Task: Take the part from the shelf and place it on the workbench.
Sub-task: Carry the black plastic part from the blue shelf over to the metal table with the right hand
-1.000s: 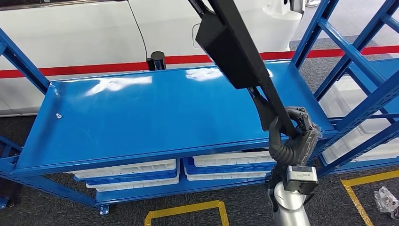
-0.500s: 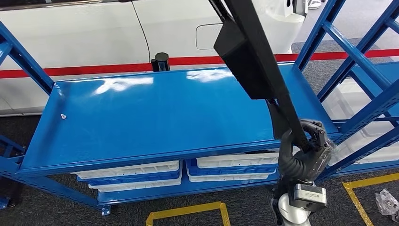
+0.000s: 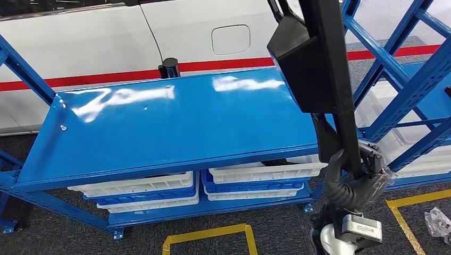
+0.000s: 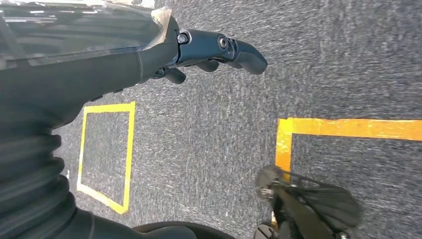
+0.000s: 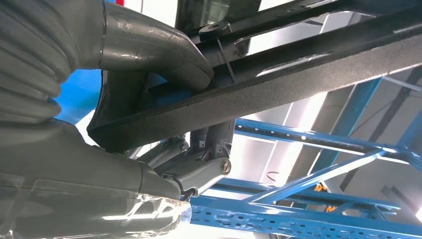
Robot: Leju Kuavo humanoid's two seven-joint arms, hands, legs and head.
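The part (image 3: 314,64) is a long black bar with a boxy black block fixed near its upper half. It stands steeply tilted over the right end of the blue shelf top (image 3: 175,127), lifted off it. My right hand (image 3: 351,178) grips the bar's lower end just past the shelf's front right corner. In the right wrist view the thick thumb (image 5: 149,45) wraps over the textured bar (image 5: 298,84). My left hand (image 4: 214,47) hangs over grey carpet, fingers loosely apart and holding nothing.
White bins (image 3: 250,172) sit on the lower shelf level. A second blue rack (image 3: 415,79) stands close on the right. A white car (image 3: 133,37) is behind the shelf. Yellow floor markings (image 3: 207,236) and a plastic bag (image 3: 439,223) lie on the carpet.
My right hand has drawn back and to the right off the shelf's front edge, carrying the part. The bar now stands more upright. The view has shifted a little.
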